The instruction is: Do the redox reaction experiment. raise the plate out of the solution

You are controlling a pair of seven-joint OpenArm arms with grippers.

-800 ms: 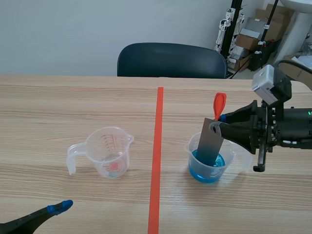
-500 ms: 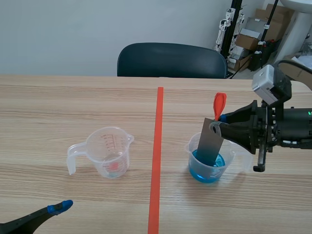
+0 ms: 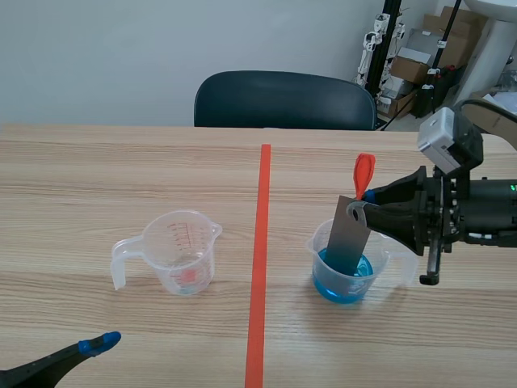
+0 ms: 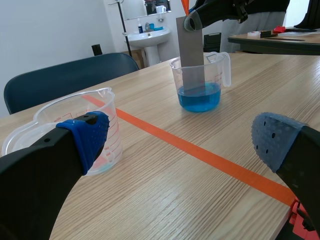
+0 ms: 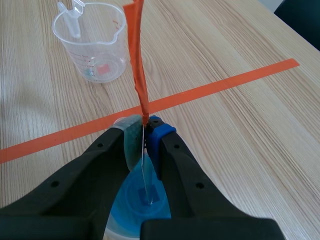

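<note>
A grey metal plate with an orange-red tab on top stands tilted in a clear cup of blue solution right of the tape line. Its lower end is in the liquid. My right gripper is shut on the plate's top edge, seen edge-on between its pads over the blue solution. In the left wrist view the plate and cup stand well ahead of my left gripper, which is open and holds nothing. In the scene view only one finger of it shows, low at the near left.
An empty clear measuring cup with red markings stands left of the orange tape line; the wrist views show it too. A dark chair stands behind the table's far edge. Boxes and equipment lie beyond the right arm.
</note>
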